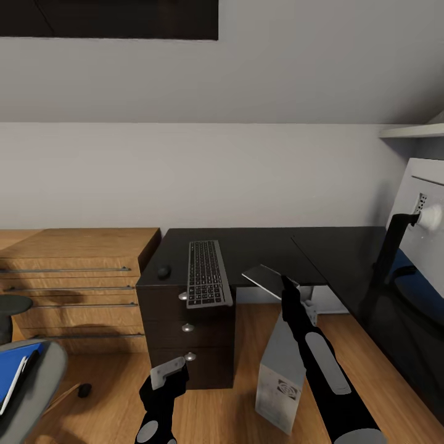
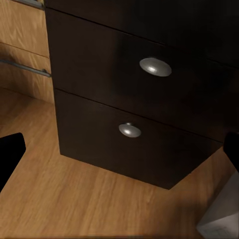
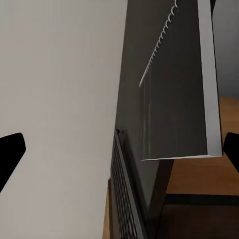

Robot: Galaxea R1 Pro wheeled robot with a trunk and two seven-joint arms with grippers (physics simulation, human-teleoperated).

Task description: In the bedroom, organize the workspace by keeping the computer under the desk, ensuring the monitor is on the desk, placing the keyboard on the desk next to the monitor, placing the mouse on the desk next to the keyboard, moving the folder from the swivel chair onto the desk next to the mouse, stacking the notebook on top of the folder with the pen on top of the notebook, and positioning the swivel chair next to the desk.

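The black desk (image 1: 259,246) carries the keyboard (image 1: 208,273), whose near end overhangs the front edge, and the mouse (image 1: 163,271) to its left. The thin dark notebook (image 1: 266,277) sits tilted at the desk's front edge, with my right gripper (image 1: 287,287) open at its near edge. In the right wrist view the spiral-bound notebook (image 3: 174,99) lies between the spread fingertips (image 3: 12,149). My left gripper (image 1: 168,375) hangs open before the drawer unit (image 2: 124,99). The grey computer (image 1: 280,376) stands on the floor by the desk. The monitor (image 1: 425,228) stands at the right. The blue folder (image 1: 12,375) lies on the swivel chair (image 1: 46,376).
A wooden chest of drawers (image 1: 80,277) stands against the wall, left of the desk. A small black object (image 1: 84,390) lies on the wooden floor near the chair. A pale shelf (image 1: 413,131) juts out high at the right.
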